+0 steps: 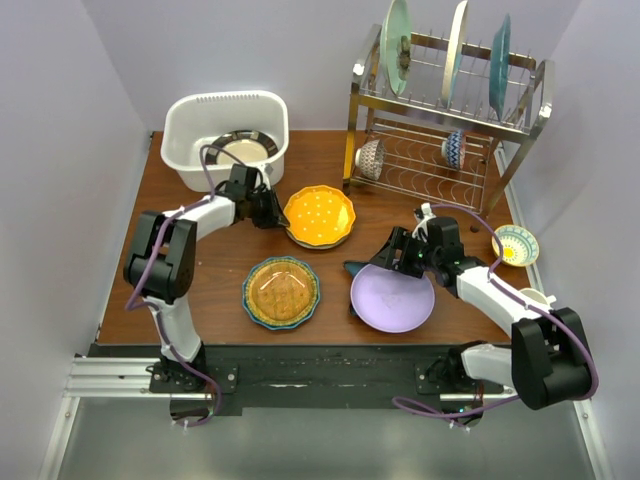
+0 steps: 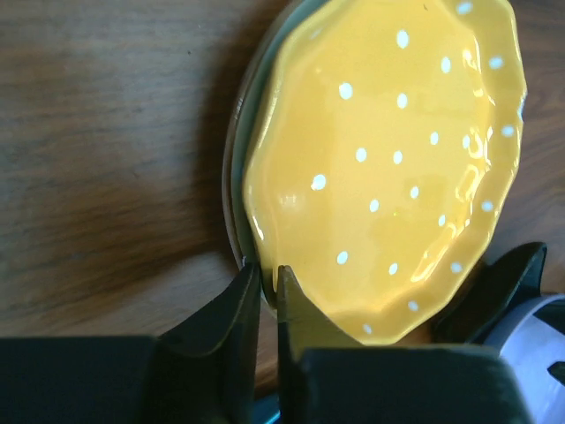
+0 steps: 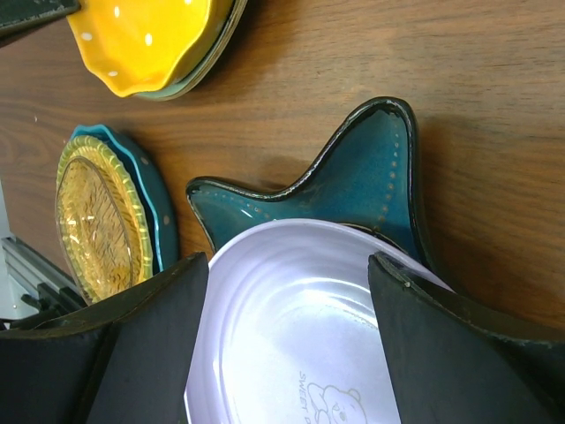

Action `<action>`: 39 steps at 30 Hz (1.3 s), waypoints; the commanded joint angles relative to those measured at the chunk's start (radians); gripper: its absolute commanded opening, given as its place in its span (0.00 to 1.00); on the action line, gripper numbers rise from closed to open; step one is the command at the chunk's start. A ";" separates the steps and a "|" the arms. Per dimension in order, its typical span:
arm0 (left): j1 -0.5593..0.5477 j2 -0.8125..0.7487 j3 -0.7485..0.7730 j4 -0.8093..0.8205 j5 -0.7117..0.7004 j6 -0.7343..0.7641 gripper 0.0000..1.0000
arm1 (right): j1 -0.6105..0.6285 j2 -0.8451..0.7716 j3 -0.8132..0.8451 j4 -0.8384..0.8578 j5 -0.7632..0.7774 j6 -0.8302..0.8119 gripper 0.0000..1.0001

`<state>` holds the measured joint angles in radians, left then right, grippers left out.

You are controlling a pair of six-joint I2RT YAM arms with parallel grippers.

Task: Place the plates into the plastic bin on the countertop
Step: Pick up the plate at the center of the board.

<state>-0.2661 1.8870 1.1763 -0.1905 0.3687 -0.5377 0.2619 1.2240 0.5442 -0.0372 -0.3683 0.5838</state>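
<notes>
The white plastic bin (image 1: 225,135) stands at the back left of the countertop (image 1: 215,262) with a black-rimmed cream plate (image 1: 240,148) inside. My left gripper (image 1: 272,212) (image 2: 267,281) is shut on the near rim of the orange dotted plate (image 1: 320,215) (image 2: 388,159), which lies on another plate (image 2: 238,150). An amber plate (image 1: 281,292) (image 3: 97,221) lies at front centre. My right gripper (image 1: 400,250) (image 3: 290,261) hovers open over the lavender plate (image 1: 392,298) (image 3: 291,336), which rests on the blue star-shaped plate (image 1: 357,268) (image 3: 353,181).
A steel wire dish rack (image 1: 445,110) at the back right holds three upright plates (image 1: 455,40) and two small bowls (image 1: 370,155). Another patterned bowl (image 1: 516,244) sits at the right edge of the countertop.
</notes>
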 commanded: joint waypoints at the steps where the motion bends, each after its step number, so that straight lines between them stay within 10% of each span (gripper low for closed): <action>1: -0.013 -0.008 0.029 0.025 -0.002 0.008 0.00 | 0.000 0.008 0.026 0.033 0.008 0.001 0.77; 39: -0.013 -0.212 0.029 0.014 0.033 -0.001 0.00 | 0.022 -0.008 0.056 0.060 -0.015 0.008 0.78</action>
<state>-0.2699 1.7596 1.1847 -0.2352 0.3260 -0.5362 0.2749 1.2247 0.5552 -0.0101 -0.3702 0.5873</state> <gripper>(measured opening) 0.037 0.775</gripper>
